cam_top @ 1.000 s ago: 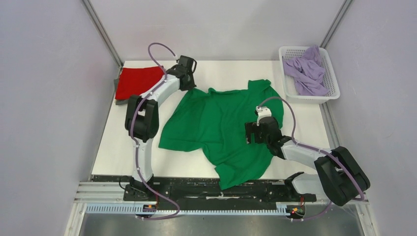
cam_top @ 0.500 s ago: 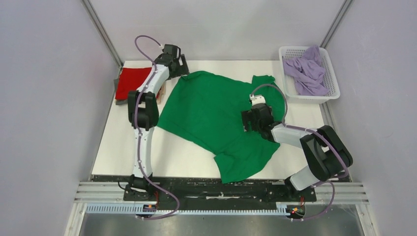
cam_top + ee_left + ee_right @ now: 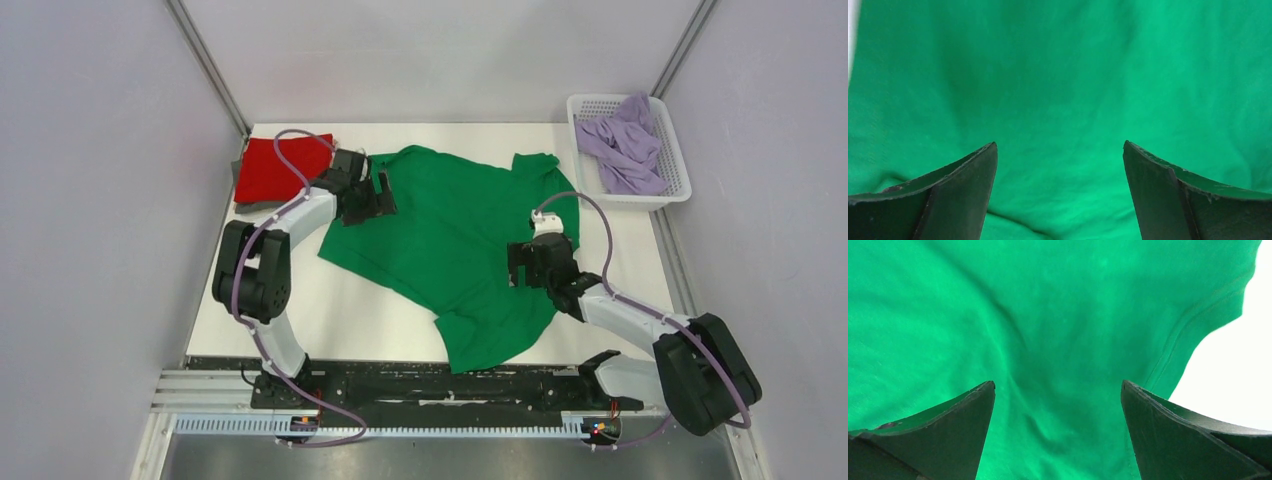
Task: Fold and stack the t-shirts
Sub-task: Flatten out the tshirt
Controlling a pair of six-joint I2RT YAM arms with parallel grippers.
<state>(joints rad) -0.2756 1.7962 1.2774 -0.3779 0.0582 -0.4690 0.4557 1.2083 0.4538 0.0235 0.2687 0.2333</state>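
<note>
One tabletop (image 3: 330, 320) carries one green t-shirt (image 3: 450, 230) and one red t-shirt (image 3: 275, 168), and one dark grey edge (image 3: 239, 170) shows beside the red one, though whether it is a further shirt cannot be told. There is one white mesh basket (image 3: 590, 102), and in it one heap of lavender cloth (image 3: 625, 145), which may be one shirt or several; the folds hide the count. Two robot arms are in view, one left arm (image 3: 290, 215) and one right arm (image 3: 620, 310), making two pairs of jaws with two fingers each.
</note>
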